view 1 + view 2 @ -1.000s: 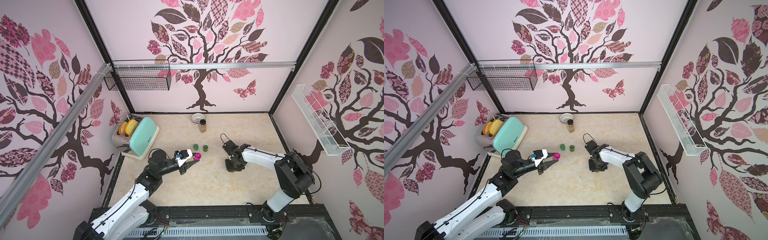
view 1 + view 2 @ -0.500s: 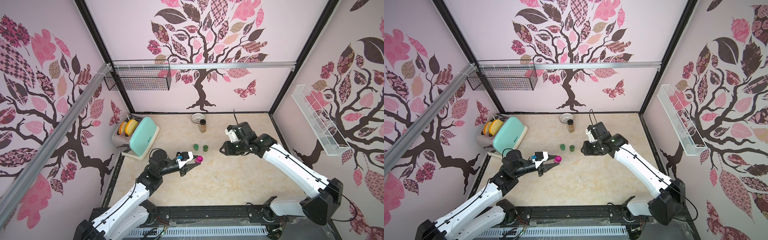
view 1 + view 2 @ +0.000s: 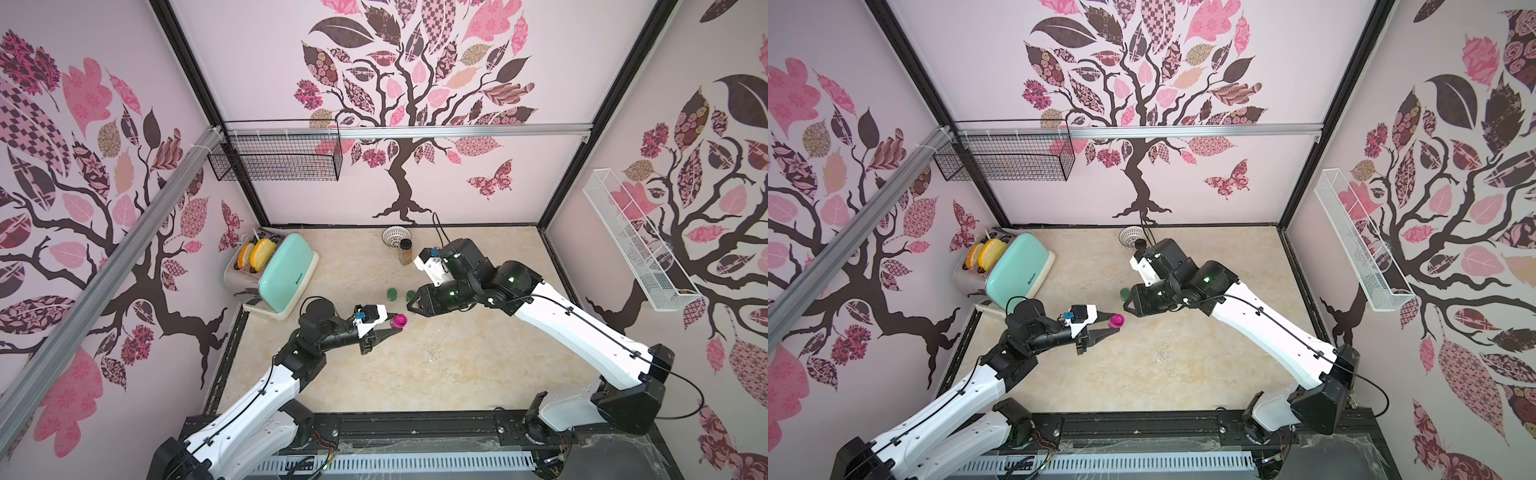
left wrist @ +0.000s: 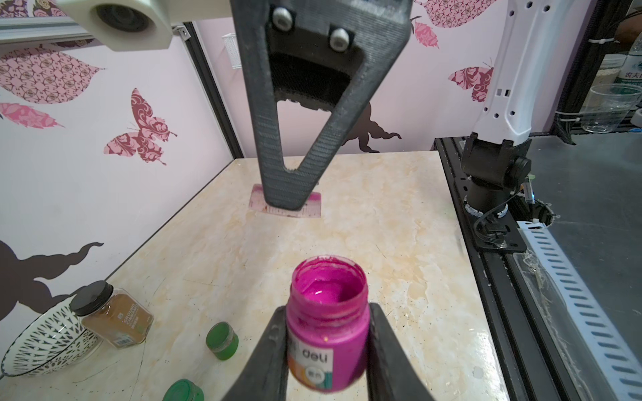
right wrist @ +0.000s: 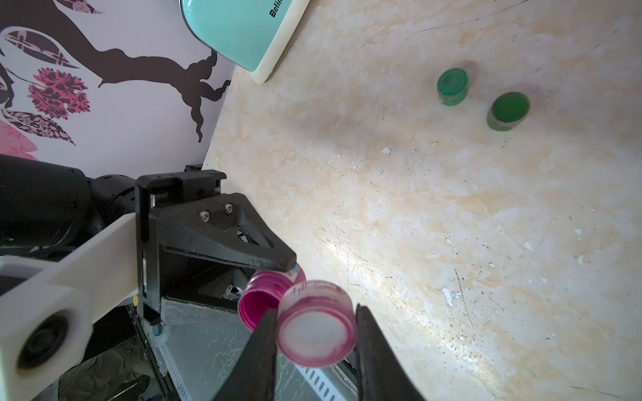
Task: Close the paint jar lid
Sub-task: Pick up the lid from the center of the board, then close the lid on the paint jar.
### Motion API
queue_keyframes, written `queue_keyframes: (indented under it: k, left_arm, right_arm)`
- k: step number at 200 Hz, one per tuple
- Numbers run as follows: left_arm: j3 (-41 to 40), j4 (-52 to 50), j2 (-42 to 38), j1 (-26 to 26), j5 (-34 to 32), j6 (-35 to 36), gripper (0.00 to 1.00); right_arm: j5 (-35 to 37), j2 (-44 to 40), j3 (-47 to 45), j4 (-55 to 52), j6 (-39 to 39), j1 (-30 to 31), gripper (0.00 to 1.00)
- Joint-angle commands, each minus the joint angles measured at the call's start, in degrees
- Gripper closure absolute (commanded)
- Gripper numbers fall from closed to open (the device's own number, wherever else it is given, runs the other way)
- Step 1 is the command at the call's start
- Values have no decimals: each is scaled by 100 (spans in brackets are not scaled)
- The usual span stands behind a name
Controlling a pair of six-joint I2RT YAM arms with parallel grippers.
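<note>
- The left gripper (image 3: 390, 326) reaches out over the front half of the table (image 3: 457, 365), its two fingers clenched on the sides of the paint jar (image 4: 328, 312).
- The paint jar is magenta, held up off the table top between those fingers, with its mouth uncovered and wet pink paint showing inside.
- Just past the jar, the right gripper (image 3: 410, 309) points back towards it, jaws clamped on the lid (image 5: 317, 330), a round pink cap with a pale inner face.
- The lid sits close to the jar's mouth but is not on it; the left wrist view shows a clear gap between the two.
- Farther back on the table stand a green pot (image 3: 391, 295) and a second green pot (image 3: 410, 296), side by side and apart from each other, close by the right gripper's body.
- To the left, against the side wall, a mint-green box (image 3: 286, 270) leans beside a silver toaster (image 3: 237, 276) with two yellowish slices in its slots.
- Near the back wall a brown spice jar (image 3: 405, 251) with a black cap stands just beside a white patterned bowl (image 3: 395, 237).
- On the walls hang a black wire basket (image 3: 276, 160) and a white wire basket (image 3: 636, 245).
</note>
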Motion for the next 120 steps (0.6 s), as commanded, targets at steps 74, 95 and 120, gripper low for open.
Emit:
queue_keyframes:
  k: [74,95,120]
  left_arm:
    - [42,0,-4,-31,83,72,77]
    - [41,0,-4,-27,83,72,77]
    - [45,1,-4,-27,92,81,77]
  right_arm:
    - [-24,206,301,-189,49,310,69]
    - [-35,225,334,-162,85,369,69]
    - [-36,294,398,-162,102,462,68]
